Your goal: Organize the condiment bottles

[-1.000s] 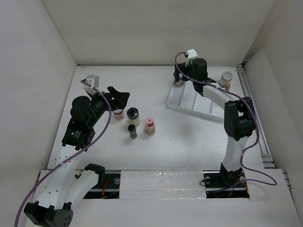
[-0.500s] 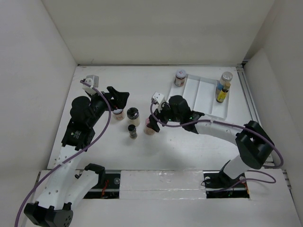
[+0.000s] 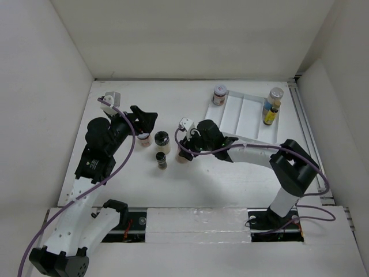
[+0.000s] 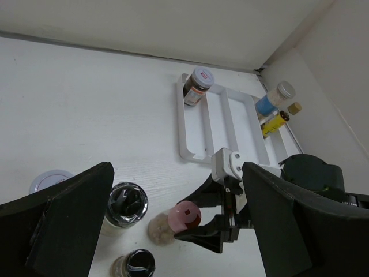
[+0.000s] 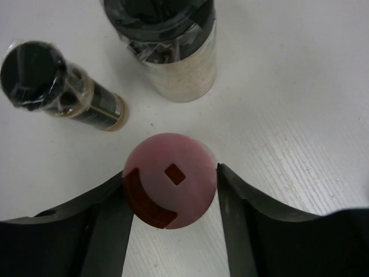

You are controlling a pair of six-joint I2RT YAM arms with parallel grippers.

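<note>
My right gripper point(image 5: 171, 190) is shut on the pink-capped jar point(image 5: 170, 180), one finger on each side of its cap; the jar stands on the table mid-left point(image 3: 183, 156). Just left of it are a wide black-capped jar point(image 3: 162, 140) and a slim black-capped bottle point(image 3: 161, 160). A silver-capped jar point(image 3: 144, 138) sits beside my left gripper point(image 3: 149, 120), which hangs open above this group, holding nothing. On the white tray point(image 3: 242, 112) stand a dark jar point(image 3: 219, 94), a blue-labelled bottle point(image 3: 274, 97) and a slim yellow one point(image 3: 268, 114).
The white walls of the enclosure close in the table on three sides. The right arm stretches from the near right across the table in front of the tray. A rail runs along the table's right edge point(image 3: 308, 138).
The right arm swung from the tray's far-left corner down to the pink-capped jar, and its fingers closed on the cap. The left arm stayed still.
</note>
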